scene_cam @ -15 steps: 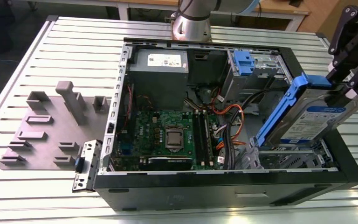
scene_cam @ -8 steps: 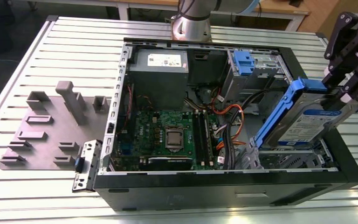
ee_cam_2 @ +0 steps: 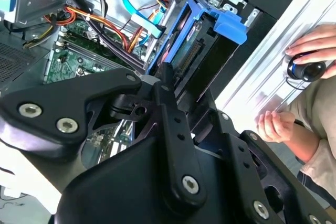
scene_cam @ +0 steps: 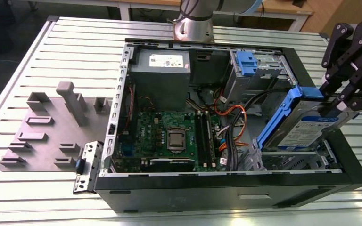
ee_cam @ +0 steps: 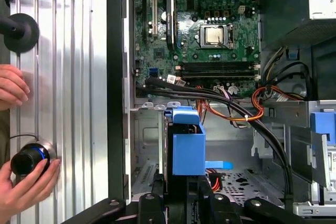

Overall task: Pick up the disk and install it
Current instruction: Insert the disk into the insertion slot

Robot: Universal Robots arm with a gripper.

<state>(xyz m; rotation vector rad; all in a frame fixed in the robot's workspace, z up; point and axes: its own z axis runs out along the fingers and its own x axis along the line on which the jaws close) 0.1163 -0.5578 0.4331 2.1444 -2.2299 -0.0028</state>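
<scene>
The gripper (scene_cam: 338, 106) hangs at about 2 o'clock in the exterior view, its black fingers clamped on the upper end of the disk (scene_cam: 300, 122). The disk is steeply tilted with its label side showing. Its lower end is inside the open computer case (scene_cam: 231, 193) at 4 o'clock, just above the metal drive cage (scene_cam: 294, 157). The first wrist view shows the disk end-on, its blue carrier between the gripper's fingers, with black and orange cables (ee_cam: 231, 103) running close past it. Both wrist views show a person's hand (ee_cam: 23, 187) on a round black-and-blue knob (ee_cam: 26, 160) on the ribbed tabletop (ee_cam: 68, 77), outside the case wall. Farther into the case, the motherboard (scene_cam: 168, 136) lies near the middle of the exterior view, with the grey box (scene_cam: 162, 66) at 12 o'clock and a bare blue tab (scene_cam: 247, 63) at 1. A grey fixture plate (scene_cam: 43, 136) sits at 9 o'clock, and the arm base (scene_cam: 193, 21) stands beyond the case
</scene>
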